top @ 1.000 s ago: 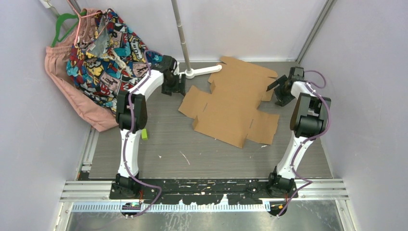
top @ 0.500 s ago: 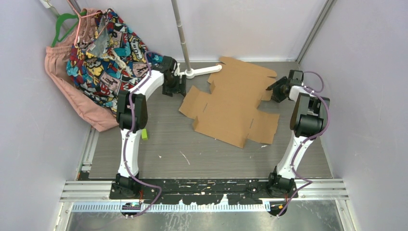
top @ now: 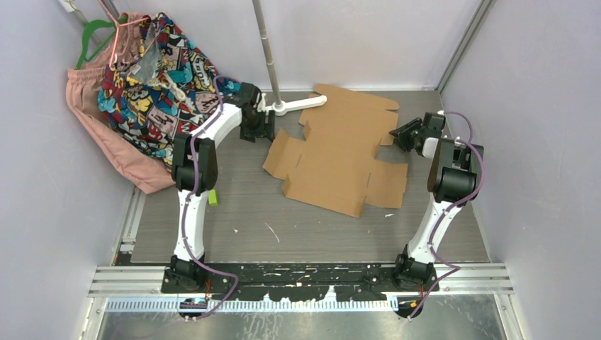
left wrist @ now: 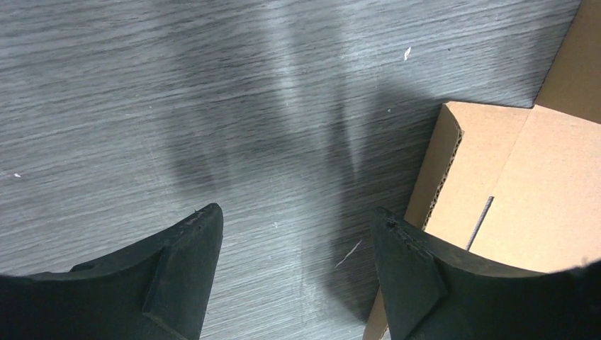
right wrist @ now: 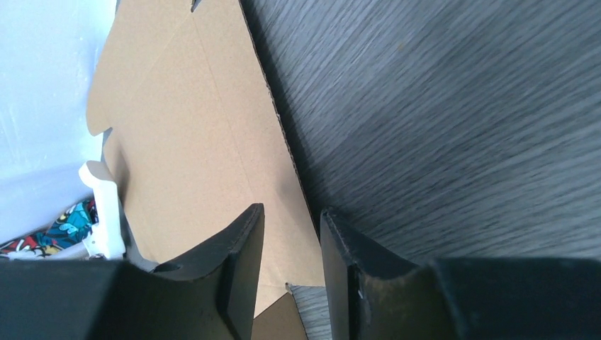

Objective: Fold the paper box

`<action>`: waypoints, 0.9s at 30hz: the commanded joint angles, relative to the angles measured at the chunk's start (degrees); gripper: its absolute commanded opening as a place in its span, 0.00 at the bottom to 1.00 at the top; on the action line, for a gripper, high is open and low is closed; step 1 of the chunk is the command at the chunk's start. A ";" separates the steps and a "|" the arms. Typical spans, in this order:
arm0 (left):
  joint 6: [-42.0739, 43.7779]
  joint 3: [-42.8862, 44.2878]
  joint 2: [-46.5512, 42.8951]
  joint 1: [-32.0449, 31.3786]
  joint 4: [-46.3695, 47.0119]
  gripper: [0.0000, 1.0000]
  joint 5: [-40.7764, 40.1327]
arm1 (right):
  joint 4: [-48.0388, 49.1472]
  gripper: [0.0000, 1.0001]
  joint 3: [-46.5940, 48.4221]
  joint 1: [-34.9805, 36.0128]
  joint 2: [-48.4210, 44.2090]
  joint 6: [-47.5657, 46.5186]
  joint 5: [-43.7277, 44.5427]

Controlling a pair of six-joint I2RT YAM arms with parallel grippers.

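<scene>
From above, the paper box (top: 340, 159) lies unfolded and flat on the grey table (top: 212, 227), towards its far right, one far corner under a white stand foot (top: 298, 104). The left gripper (top: 256, 131) hangs by its left flap and the right gripper (top: 405, 134) is at its right edge. The lettering on the comic-print cloth (top: 152, 71) at the far left is too small to read. In the left wrist view the fingers (left wrist: 184, 255) stand wide apart and hold nothing, with a plain, unprinted flap corner beside the right one. In the right wrist view the fingers (right wrist: 241, 262) stand narrowly apart astride the cardboard's edge; I cannot tell whether they pinch it.
</scene>
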 commanded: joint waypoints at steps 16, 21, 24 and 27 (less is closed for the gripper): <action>1.63 0.99 0.42 -0.81 0.02 0.76 2.23 | 17.58 0.37 -9.49 1.08 -5.37 2.39 -7.59; 1.67 1.54 0.96 -1.16 0.00 0.76 2.70 | 21.31 0.37 -10.68 1.11 -5.94 3.19 -9.13; 1.93 2.20 1.49 -1.69 -0.40 0.76 2.79 | 22.36 0.37 -10.42 1.26 -5.81 3.41 -10.05; 2.13 2.59 1.83 -2.06 -0.54 0.76 2.78 | 25.64 0.36 -11.59 1.24 -6.14 4.38 -10.66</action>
